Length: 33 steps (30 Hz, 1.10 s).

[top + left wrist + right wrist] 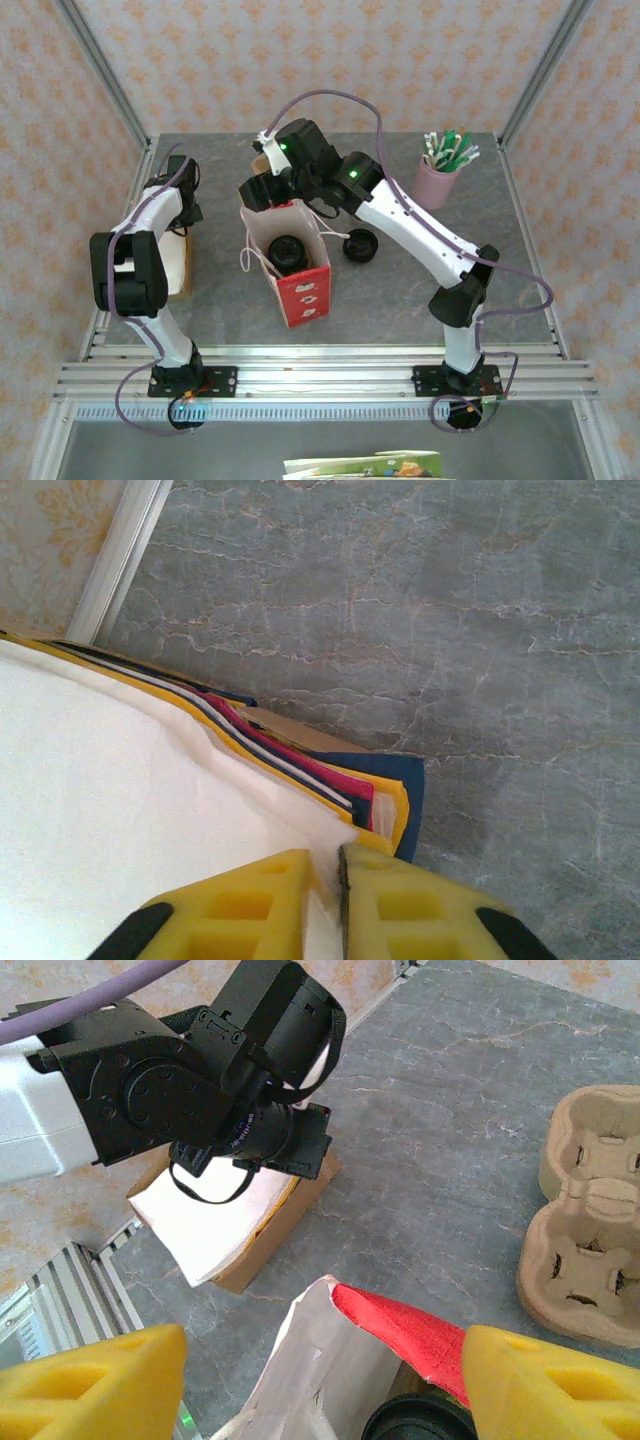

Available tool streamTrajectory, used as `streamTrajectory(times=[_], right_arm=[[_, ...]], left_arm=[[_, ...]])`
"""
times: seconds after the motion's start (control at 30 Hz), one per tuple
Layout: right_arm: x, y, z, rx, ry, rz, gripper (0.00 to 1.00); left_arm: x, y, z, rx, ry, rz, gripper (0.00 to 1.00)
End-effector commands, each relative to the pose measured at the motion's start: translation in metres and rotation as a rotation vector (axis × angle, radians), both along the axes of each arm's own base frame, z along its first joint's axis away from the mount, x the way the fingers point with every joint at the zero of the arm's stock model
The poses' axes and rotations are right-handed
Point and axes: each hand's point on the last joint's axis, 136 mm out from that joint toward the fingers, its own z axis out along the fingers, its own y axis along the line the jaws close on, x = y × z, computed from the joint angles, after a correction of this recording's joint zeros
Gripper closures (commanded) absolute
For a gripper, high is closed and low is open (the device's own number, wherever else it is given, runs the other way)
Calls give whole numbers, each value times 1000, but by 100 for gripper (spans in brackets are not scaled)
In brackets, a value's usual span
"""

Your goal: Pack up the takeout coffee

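Inside the bag [303, 292] at the middle of the table [400, 310], the coffee [287, 252] is seen standing with its black lid up, and the right gripper [325, 1355] is held just above the bag's mouth, its fingers spread wide with nothing gripped. At the left edge, the left gripper [328, 870] is closing on the top white napkin [120, 810] of a stack in a box [285, 1222], the sheet's edge not yet pinched between the fingers. A loose lid [360, 245] is seen lying just right of the bag.
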Motion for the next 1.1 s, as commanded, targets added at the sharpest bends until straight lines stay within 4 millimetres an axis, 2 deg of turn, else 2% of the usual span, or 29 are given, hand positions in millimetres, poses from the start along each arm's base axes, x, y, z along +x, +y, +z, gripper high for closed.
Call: streamTrajectory(times=[0.0,0.27,0.37,0.6,0.77,0.87,1.07], right_arm=[[-3,1,-5,-17,10,7,27],[-3,1,-6,-17,11,7,27],[-3,1,-6,-17,11,7,27],[-3,0,-4,-16,9,1,27],[-3,0,0,-6,7,-1,27],[-3,-2,1,-11,3,-7,27],[2,-6,4,-9,-10,-48,27]], left_arm=[[6,4,9,29,-23,10,83],[7,4,16,25,-42,17,100],[7,4,26,30,-58,20,100],[4,8,67,62,-141,39,100],[-5,7,73,61,-153,51,100],[-10,8,83,65,-190,75,100],[-17,8,123,58,-326,124,100]])
